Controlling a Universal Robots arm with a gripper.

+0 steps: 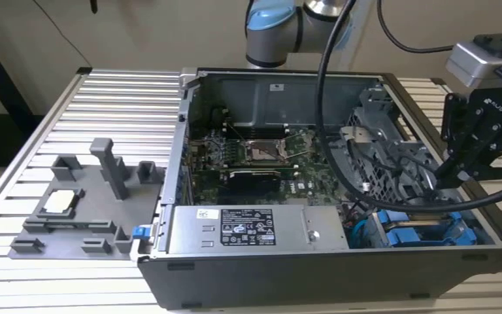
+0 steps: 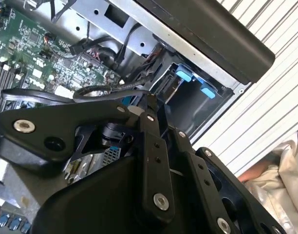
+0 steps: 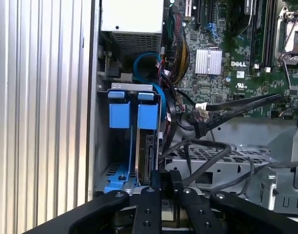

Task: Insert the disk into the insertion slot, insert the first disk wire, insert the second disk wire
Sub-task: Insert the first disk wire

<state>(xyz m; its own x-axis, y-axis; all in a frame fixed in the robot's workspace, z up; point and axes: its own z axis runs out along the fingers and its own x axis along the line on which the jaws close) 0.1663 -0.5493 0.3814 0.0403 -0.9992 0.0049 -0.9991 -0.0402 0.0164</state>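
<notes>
ribbed metal bench, open computer case: disk standing in its bay, gripper above

**surface.** ribbed metal bench [image 1: 102, 98], pale, bearing all items.

**item 1.** computer case [image 1: 321, 278], laid on its side with the open face up, judged so that the interior can be reached from above. inside are the motherboard [image 1: 260, 157] and, along the near wall, the grey power-supply box [image 1: 251, 229].

**item 2.** grey fixture [image 1: 85, 196], lower left of the exterior view, well apart from the case.

**item 3.** insertion slot [image 1: 412, 232], lower right corner of the case in the exterior view. it is a perforated grey cage, and its rim [image 3: 132, 87] is edged by blue tabs [image 3: 119, 114].

**item 4.** disk [image 3: 146, 156], on edge inside the slot, just beside the tabs, with its blue carrier frame [image 3: 119, 184] alongside. judged entered. how deep it sits cannot be told.

**item 5.** gripper [image 1: 451, 173], right of the exterior view, hanging over the slot and apart from the disk. its fingers are drawn together with something held between them. in the first wrist view the gripper [image 3: 166, 175] lines up with the disk's edge, a station that suits work at this bay.

**item 6.** black cables [image 3: 236, 105] ending in a connector [image 3: 200, 121], lying loose over the cage near the disk. none is seen joined to it, so both wire steps are judged not yet done.
</notes>
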